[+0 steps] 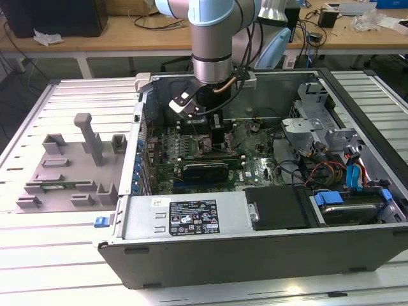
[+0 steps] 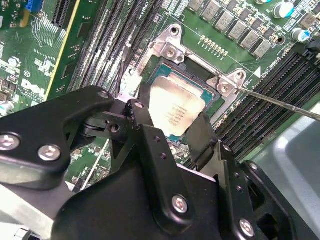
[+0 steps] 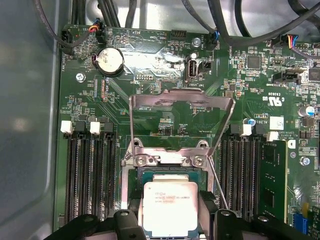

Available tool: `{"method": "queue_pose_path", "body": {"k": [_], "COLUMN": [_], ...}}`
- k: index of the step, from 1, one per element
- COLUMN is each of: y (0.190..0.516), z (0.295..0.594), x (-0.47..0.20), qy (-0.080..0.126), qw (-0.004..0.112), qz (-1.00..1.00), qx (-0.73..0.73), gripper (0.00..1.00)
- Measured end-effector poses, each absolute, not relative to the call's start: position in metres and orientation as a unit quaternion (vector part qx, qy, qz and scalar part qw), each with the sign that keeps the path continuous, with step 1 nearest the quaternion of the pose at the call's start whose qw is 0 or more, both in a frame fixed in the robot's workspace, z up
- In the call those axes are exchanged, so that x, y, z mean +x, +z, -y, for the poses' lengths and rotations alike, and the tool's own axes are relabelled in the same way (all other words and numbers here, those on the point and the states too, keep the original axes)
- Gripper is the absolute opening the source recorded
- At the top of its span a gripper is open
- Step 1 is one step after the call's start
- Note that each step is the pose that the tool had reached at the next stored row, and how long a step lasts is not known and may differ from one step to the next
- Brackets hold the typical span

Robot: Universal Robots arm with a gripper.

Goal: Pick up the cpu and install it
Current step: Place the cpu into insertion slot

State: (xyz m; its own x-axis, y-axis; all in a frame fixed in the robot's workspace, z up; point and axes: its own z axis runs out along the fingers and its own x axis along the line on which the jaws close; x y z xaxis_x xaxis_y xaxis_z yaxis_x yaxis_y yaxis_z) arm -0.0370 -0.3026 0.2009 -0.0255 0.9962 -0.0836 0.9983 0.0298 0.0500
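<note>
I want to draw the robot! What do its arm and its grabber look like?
The arm is a round silver-grey tube with pale blue caps, black near the wrist, where a copper-coloured cable loops. The gripper is shiny black, made of linked pieces with silver screws.

An open computer case (image 1: pixel 255 255) sits beside a grey fixture tray (image 1: pixel 64 175).
</note>
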Motion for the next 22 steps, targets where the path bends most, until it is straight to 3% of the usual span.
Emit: {"method": "queue_pose_path", "body": {"k": [15, 17, 22], "y": [0.1969, 0.1973, 0.1991], "z": [0.3022, 0.3024, 0.3025], "x": [-0.0355, -0.0356, -0.0357], "qy": [-0.01, -0.011, -0.011], "qw": [0.047, 0.047, 0.047], "qz": [-0.718, -0.718, -0.718], "qx": [0.694, 0.694, 0.694], "gripper": [0.53, 0.61, 0.61]}}
